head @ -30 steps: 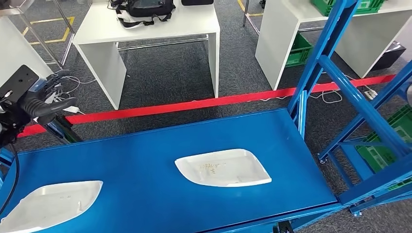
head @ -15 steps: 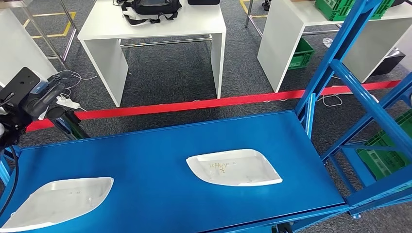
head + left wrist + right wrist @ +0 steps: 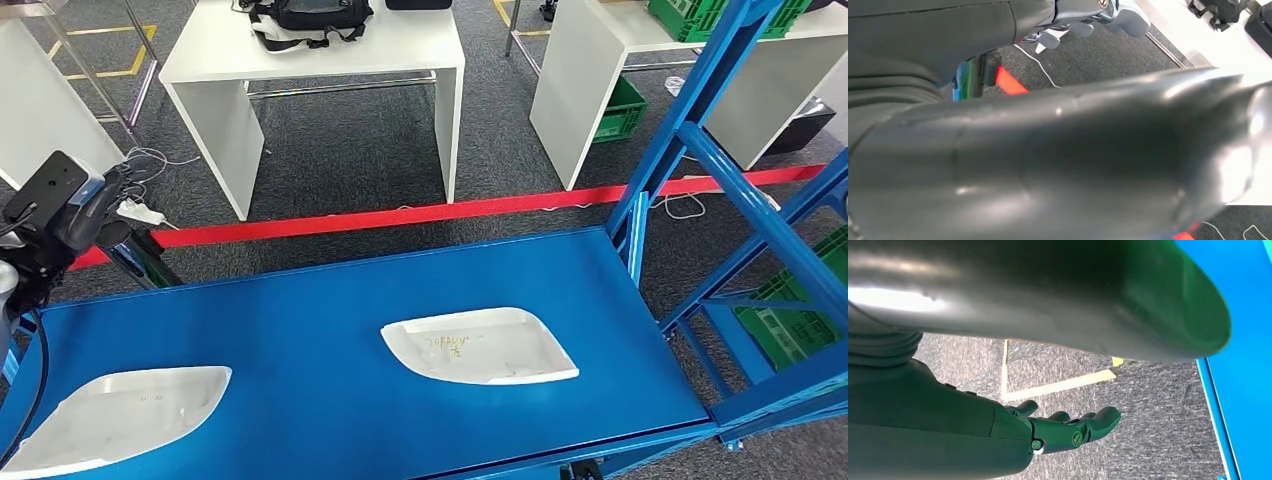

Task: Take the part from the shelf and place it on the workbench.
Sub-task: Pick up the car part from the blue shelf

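Two white moulded parts lie flat on the blue shelf (image 3: 300, 330), hollow side up, which keeps them steady and leaves their raised rims free for a hand to get under. The middle part (image 3: 480, 345) sits toward the right half of the deck, with faint writing on its inner face; the second part (image 3: 110, 415) lies at the near left corner, well apart from it. Neither is held or touched. The left hand (image 3: 95, 205) is raised at the left end of the shelf, above and beyond the deck, dark fingers pointing forward past the wrist camera block; whether those fingers are spread or curled I cannot tell, though nothing appears to be in them. The right hand (image 3: 1068, 430) hangs over grey carpet beside the shelf's blue edge, fingers apart and loosely extended, holding nothing, so it looks parked, not reaching. Judging from this, the pick has not begun, and the white tabletop (image 3: 310, 50) behind the red floor tape (image 3: 400, 215) may be the destination, though that is a guess
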You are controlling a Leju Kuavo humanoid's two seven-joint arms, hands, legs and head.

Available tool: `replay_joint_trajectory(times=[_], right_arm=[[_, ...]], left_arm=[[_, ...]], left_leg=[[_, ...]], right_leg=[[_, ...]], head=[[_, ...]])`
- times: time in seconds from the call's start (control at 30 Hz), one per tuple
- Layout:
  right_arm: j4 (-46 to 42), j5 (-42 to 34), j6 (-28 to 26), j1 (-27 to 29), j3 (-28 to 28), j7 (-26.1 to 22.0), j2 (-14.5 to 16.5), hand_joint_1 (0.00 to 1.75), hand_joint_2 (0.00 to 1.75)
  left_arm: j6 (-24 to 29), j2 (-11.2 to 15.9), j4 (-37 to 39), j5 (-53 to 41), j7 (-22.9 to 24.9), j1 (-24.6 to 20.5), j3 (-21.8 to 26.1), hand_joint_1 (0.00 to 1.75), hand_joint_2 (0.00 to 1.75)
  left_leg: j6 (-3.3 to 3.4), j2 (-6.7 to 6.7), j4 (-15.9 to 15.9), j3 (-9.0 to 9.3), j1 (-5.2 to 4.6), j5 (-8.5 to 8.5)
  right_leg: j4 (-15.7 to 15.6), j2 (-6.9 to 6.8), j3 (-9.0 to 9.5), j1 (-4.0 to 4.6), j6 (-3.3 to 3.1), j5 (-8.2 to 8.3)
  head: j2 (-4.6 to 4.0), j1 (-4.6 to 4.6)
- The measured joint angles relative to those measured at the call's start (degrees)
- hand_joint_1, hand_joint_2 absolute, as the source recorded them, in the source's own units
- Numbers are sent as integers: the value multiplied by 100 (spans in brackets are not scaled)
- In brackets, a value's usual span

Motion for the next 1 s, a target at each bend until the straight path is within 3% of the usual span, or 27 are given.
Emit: replay_joint_trajectory(times=[0.1, 0.13, 0.2, 0.27, 0.3, 0.33, 0.37, 0.43, 0.47, 0.5, 0.6, 0.63, 0.7, 0.77, 0.8, 0.87, 0.93, 1.0], right_arm=[[0, 28, 17, 12, 0, 0, -4, 0, 0], [0, 30, 17, 15, 0, -2, -7, 0, 0], [0, 30, 20, 14, 0, -6, -16, 0, 0], [0, 30, 21, 13, 0, -9, -22, 0, 0], [0, 30, 21, 15, 0, -10, -25, 0, 0], [0, 30, 21, 16, 0, -12, -28, 0, 0], [0, 27, 21, 15, 0, -15, -30, 0, 0], [1, 8, 21, -3, 0, -18, -34, 0, 0], [1, -6, 19, -14, -1, -18, -34, 0, 0], [1, -25, 16, -26, -3, -13, -34, 0, 0], [0, -65, -8, -39, -18, 6, -32, 0, 0], [0, -71, -16, -40, -26, 11, -32, 0, 0], [0, -74, -27, -40, -45, 20, -32, 0, 0], [0, -75, -33, -38, -58, 24, -33, 0, 0], [0, -75, -33, -37, -60, 25, -33, 0, 0], [0, -75, -33, -37, -66, 25, -33, 0, 0], [0, -74, -33, -38, -72, 25, -33, 0, 0], [0, -73, -33, -40, -74, 25, -33, 0, 0]], left_arm=[[-19, 77, -26, 44, -12, 7, -1, 0, 0], [-21, 88, -33, 57, -18, 6, -2, 0, 0], [-21, 91, -40, 71, -23, 8, -4, 0, 0], [-21, 90, -38, 74, -22, 22, -5, 0, 0], [-21, 89, -36, 74, -21, 34, -5, 0, 0], [-21, 89, -34, 75, -19, 46, -7, 0, 0], [-20, 88, -34, 77, -16, 55, -8, 0, 0], [-19, 83, -39, 82, -1, 55, -14, 0, 0], [-19, 81, -41, 86, 9, 46, -17, 0, 0], [-15, 75, -41, 92, 18, 32, -24, 0, 0], [17, 56, -32, 108, 30, -8, -49, 0, 0], [33, 52, -26, 108, 32, -11, -60, 0, 0], [68, 45, -12, 108, 33, -7, -78, 0, 0], [92, 36, 1, 108, 36, 9, -88, 0, 0], [98, 31, 8, 108, 38, 26, -91, 0, 0], [101, 19, 17, 108, 41, 57, -96, 0, 0], [104, 10, 13, 108, 41, 61, -102, 0, 0], [107, 7, 7, 108, 40, 53, -105, 0, 0]], left_leg=[[53, 16, -36, 17, 17, 60], [81, 27, -74, 27, 38, 96], [121, 48, -132, 25, 74, 155], [125, 57, -114, -25, 81, 177], [116, 61, -92, -58, 86, 184], [102, 64, -65, -94, 95, 193], [83, 65, -33, -133, 109, 201], [24, 62, 40, -207, 131, 217], [-16, 59, 72, -236, 133, 223], [-59, 56, 100, -257, 129, 233], [-191, 47, 102, -294, 123, 289], [-228, 47, 130, -327, 128, 239], [-282, 51, 505, -476, 141, -129], [-315, 52, 1240, -680, 143, -644], [-319, 51, 1547, -732, 142, -794], [-292, 51, 1633, -583, 138, -770], [-224, 47, 1003, -81, 122, -522], [-175, 43, 500, 281, 106, -394]], right_leg=[[9, 11, 4, -2, 50, 6], [79, 9, -20, 4, 64, -70], [547, -3, -195, 3, 94, -426], [1302, -11, -479, -18, 132, -835], [1550, -14, -552, -34, 151, -925], [1599, -19, -528, -48, 166, -914], [1410, -26, -382, -64, 182, -808], [674, -41, 88, -91, 202, -575], [412, -37, 239, -88, 187, -484], [267, -31, 309, -84, 156, -462], [229, -20, 240, -79, 6, -408], [219, -24, 211, -83, -46, -365], [188, -34, 127, -92, -131, -260], [183, -33, 5, -77, -167, -159], [185, -33, -59, -67, -174, -109], [188, -32, -181, -47, -175, -13], [189, -29, -278, -30, -164, 78], [190, -28, -321, -22, -154, 126]], head=[[0, -1], [0, 8], [0, 40], [0, 64], [0, 65], [0, 66], [0, 68], [0, 76], [0, 79], [0, 79], [0, 56], [0, 47], [0, 15], [0, -15], [0, -17], [0, -20], [0, -20], [0, -19]])
